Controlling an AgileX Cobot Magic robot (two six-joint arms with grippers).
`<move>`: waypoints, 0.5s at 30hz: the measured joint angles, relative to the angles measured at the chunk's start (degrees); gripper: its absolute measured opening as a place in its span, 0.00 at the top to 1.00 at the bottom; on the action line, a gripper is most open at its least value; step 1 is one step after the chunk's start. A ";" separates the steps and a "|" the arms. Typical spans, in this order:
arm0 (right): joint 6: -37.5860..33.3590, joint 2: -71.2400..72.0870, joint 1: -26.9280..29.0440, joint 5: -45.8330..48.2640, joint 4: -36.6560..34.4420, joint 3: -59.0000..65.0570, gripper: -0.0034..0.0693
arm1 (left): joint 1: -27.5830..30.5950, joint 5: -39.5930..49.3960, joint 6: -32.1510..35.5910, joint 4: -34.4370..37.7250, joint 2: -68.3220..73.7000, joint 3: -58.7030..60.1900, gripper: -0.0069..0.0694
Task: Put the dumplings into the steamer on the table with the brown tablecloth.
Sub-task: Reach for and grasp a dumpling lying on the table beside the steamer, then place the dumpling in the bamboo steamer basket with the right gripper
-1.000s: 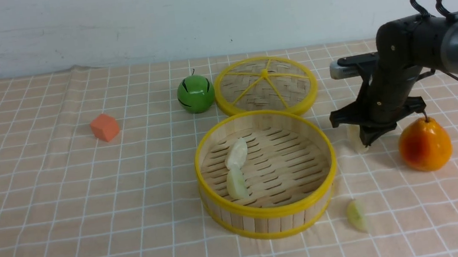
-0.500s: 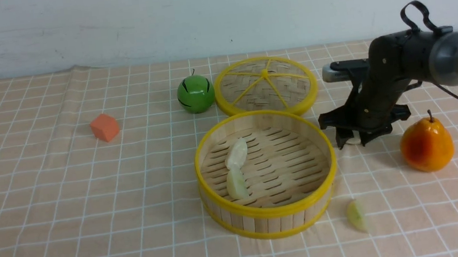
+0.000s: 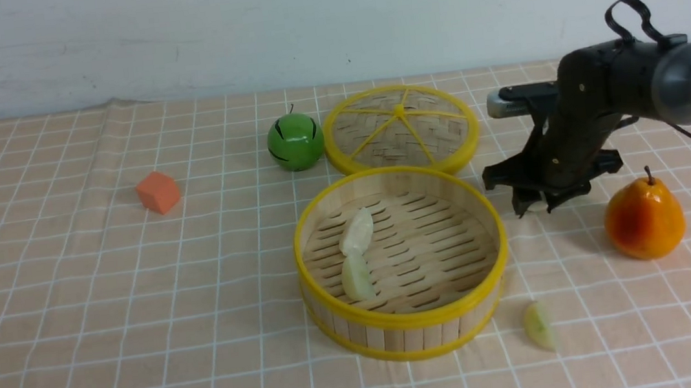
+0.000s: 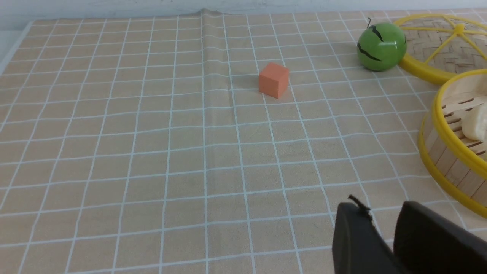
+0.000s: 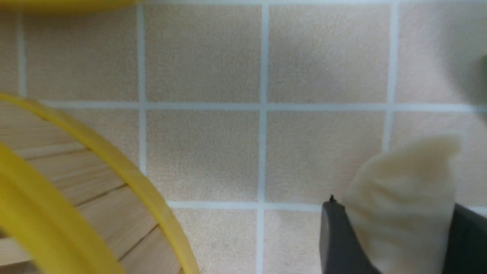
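One pale, glossy dumpling [image 5: 403, 186] is gripped by the right gripper [image 3: 534, 205], just right of the steamer [image 3: 410, 333], with its pointed end projecting past the fingertips over the tablecloth [image 3: 101, 280]. Two dumplings [image 3: 356, 230] are laid end to end on the steamer floor, long axes running near to far. A fourth dumpling [image 3: 538, 326] is aligned likewise on the cloth at the steamer's near right. The left gripper [image 4: 388, 236] is seen nearly closed and empty.

Wood-strip steamer [image 3: 400, 334], matt woven tablecloth [image 3: 136, 296], glossy green fruit [image 3: 295, 142].

Even, bright light; right wrist view perhaps defocused.
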State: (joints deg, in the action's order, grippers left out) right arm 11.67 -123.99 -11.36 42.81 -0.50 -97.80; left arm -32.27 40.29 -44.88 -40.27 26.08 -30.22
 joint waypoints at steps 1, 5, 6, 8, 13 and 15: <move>-0.33 1.00 -0.02 0.06 0.50 0.00 0.55 | 0.00 0.00 0.00 0.00 0.00 0.00 0.69; -2.12 5.52 -0.14 1.43 0.50 0.00 0.55 | 0.00 0.00 0.00 0.00 0.00 0.05 0.69; -2.95 7.24 -0.28 1.92 0.01 0.00 0.55 | 0.00 0.00 0.00 0.00 0.00 0.05 0.69; -4.29 9.71 -0.78 2.60 -1.30 0.00 0.55 | 0.00 0.00 0.00 0.00 0.00 0.05 0.69; -11.67 15.36 -5.32 3.18 -10.78 0.00 0.55 | 0.00 -0.07 0.00 -0.11 0.00 0.05 0.69; -14.97 15.24 -8.15 3.83 -15.11 0.00 0.55 | 0.00 -0.13 0.00 -0.25 0.00 0.05 0.69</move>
State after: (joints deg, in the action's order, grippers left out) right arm -3.30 -108.75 -19.51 46.64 -15.61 -97.80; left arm -32.27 40.16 -44.88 -40.53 26.08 -30.17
